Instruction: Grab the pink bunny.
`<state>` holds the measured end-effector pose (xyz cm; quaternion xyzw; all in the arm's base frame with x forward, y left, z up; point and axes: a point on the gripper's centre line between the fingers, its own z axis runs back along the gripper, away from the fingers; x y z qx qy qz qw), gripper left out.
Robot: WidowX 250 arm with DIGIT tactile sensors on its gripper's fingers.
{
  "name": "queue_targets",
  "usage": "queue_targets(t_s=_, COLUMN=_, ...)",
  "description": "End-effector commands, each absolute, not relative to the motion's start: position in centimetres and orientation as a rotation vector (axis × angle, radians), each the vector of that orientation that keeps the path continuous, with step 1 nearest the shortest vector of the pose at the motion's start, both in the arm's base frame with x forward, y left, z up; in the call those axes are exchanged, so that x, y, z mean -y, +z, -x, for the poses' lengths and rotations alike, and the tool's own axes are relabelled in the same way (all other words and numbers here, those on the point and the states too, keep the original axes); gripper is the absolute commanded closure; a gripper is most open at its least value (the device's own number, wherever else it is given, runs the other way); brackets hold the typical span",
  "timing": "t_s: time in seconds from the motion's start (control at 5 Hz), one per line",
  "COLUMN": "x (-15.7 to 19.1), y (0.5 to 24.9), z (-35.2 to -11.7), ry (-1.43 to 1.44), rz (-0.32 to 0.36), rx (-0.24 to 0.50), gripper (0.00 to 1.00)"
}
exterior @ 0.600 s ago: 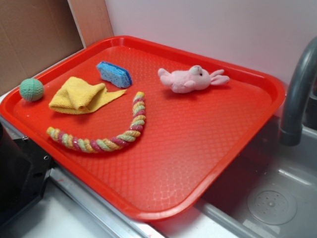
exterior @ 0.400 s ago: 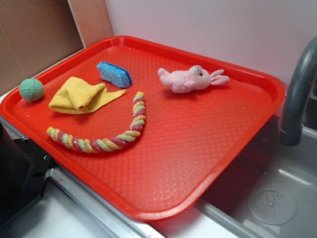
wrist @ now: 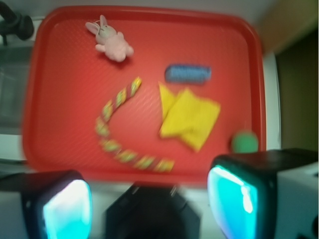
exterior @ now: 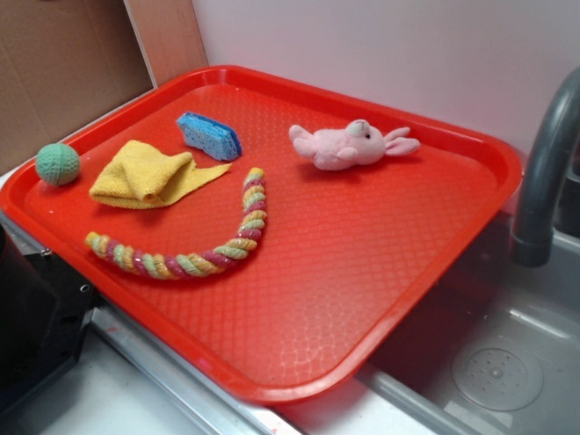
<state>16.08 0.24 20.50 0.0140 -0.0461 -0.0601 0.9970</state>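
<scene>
Your gripper [wrist: 149, 199] hangs high over the tray's [wrist: 65, 124] near edge, fingers [wrist: 67, 209] apart and empty. The bunny [wrist: 110, 40] lies at eleven o'clock, far side; travel there, descend across its body, clear of the rope [wrist: 117, 129].

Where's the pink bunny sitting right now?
In the exterior view the pink bunny lies on its side on the red tray, toward the far edge by the wall, right of the blue sponge and beyond the rope toy.
</scene>
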Motion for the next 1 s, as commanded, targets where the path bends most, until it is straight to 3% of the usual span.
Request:
queue_targets(t_s=0.0, x=1.8, y=18.0, z=-23.6, ry=-0.479, rz=-0.082, rx=0.250, gripper=0.00)
queue_targets(t_s=0.2, x=3.5, y=15.5, z=-27.2, ry=-0.605, rz=-0.057, rx=0.234, gripper=0.00)
queue_targets(t_s=0.4, x=6.1, y=13.0, z=-28.5, ry=-0.685, rz=-0.043, rx=0.204, gripper=0.00)
queue_targets(t_s=0.8, x=9.3, y=8.2, z=-28.3, ry=-0.721, rz=0.030, rx=0.216, gripper=0.00)
